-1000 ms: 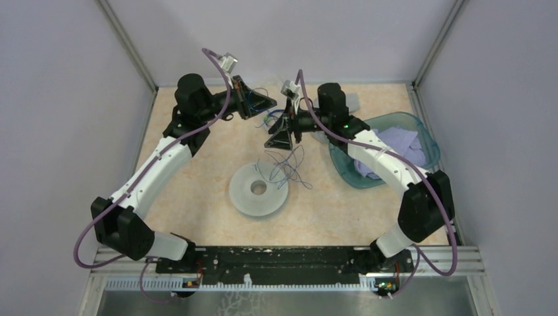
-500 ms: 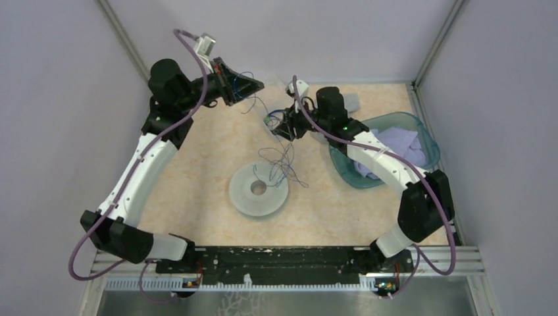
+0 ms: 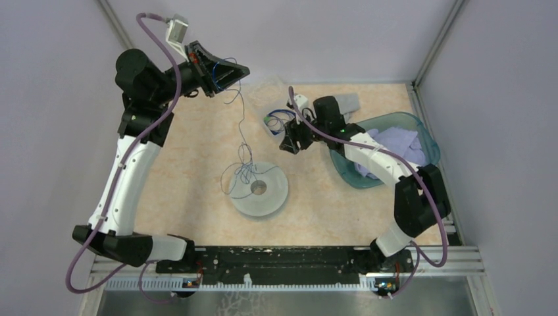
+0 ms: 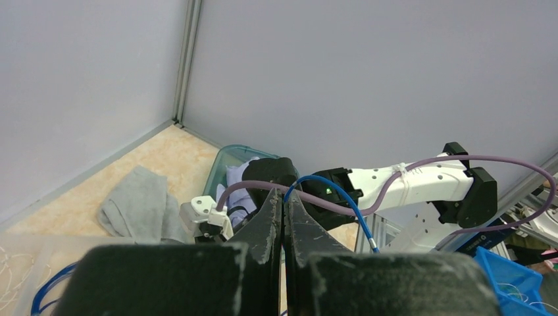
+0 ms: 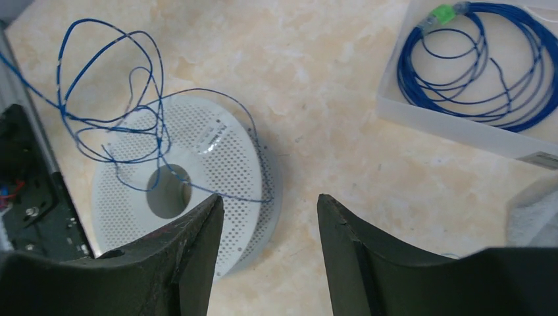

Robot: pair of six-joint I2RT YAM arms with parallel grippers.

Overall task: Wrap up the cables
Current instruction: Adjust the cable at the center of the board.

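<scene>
The cable (image 3: 242, 172) is a thin dark wire, tangled in loops over the pale grey spool (image 3: 270, 197) in the middle of the table. One strand rises from the tangle to my left gripper (image 3: 243, 68), held high at the far left and shut on it. In the left wrist view, the cable (image 4: 329, 185) arcs out from the closed fingertips of the left gripper (image 4: 284, 197). My right gripper (image 3: 289, 143) is open above the table, right of the spool. The right wrist view shows the right gripper (image 5: 268, 199) holding nothing, with the spool (image 5: 230, 164) and the cable loops (image 5: 152, 125) at its left.
A clear tray (image 3: 269, 129) holding a coiled bright blue wire (image 5: 474, 105) with a green end sits behind the right gripper. A teal bin (image 3: 428, 141) with purple cloth stands at the right. A grey cloth (image 3: 349, 102) lies by the back wall.
My left gripper has risen and swung to the far left, drawing one strand of cable up. The tangle has slid left onto the spool. My right gripper came down and shifted slightly to the right.
</scene>
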